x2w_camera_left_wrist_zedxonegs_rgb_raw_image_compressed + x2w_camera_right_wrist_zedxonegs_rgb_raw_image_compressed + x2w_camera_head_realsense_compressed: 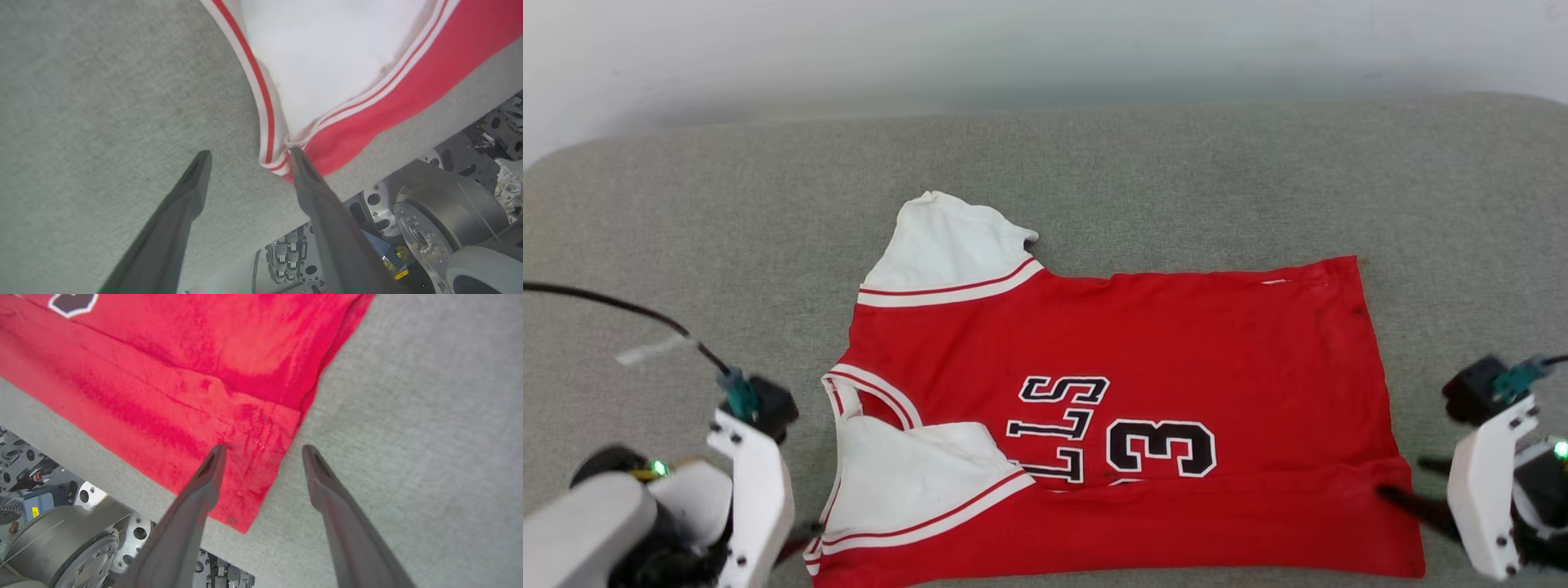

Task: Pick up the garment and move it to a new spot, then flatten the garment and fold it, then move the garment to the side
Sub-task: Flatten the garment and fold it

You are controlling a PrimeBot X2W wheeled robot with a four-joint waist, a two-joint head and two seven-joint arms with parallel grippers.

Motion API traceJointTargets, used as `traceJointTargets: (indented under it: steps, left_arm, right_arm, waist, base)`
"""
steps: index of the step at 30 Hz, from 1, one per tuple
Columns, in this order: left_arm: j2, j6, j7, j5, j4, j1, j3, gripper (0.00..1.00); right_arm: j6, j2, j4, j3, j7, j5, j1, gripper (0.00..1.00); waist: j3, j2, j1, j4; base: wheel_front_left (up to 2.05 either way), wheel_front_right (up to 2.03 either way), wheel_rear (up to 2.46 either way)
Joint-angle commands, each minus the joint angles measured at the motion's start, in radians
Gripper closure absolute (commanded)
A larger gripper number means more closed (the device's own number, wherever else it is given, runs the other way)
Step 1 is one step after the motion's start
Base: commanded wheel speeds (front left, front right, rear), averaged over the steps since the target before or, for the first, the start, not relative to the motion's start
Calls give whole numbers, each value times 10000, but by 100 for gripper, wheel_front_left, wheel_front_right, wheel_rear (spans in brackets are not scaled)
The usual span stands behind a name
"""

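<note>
grey cloth (1176, 163) holds the garment (1176, 343), corners at both spread jaws.

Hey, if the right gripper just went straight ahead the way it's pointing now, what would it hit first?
Probably the garment: the open right gripper points at its hem corner lying on the grey cushion, though depth is unclear.

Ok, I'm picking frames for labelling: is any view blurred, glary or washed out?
Head view: soft even light, garment sharp, wall behind washed out. Left wrist view: white sleeve overexposed, its detail lost. Right wrist view: the garment's red slightly smeared, grey cushion soft.
</note>
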Motion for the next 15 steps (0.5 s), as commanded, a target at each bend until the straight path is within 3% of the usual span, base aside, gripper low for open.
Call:
traceJointTargets:
  steps: [1, 8, 15]
  left_arm:
    - [9, -7, -52, -24, -56, -158, 86, 0]
    - [-83, -44, -681, 507, 33, -1305, 724, 0]
    - [-717, -61, -1649, 1252, 945, -2734, 1226, 0]
  right_arm:
    - [-4, 26, -62, -151, -246, -153, -132, 0]
    - [-4, 563, -173, -1704, -3183, -1771, -367, 0]
    - [-4, 1943, -100, -3794, -5727, -3976, 124, 0]
  waist:
    - [-74, 0, 0, -7]
    - [-279, 0, 0, -92]
    - [-21, 0, 0, -420]
  base:
    - [0, 0, 0]
    - [0, 0, 0]
    - [0, 0, 0]
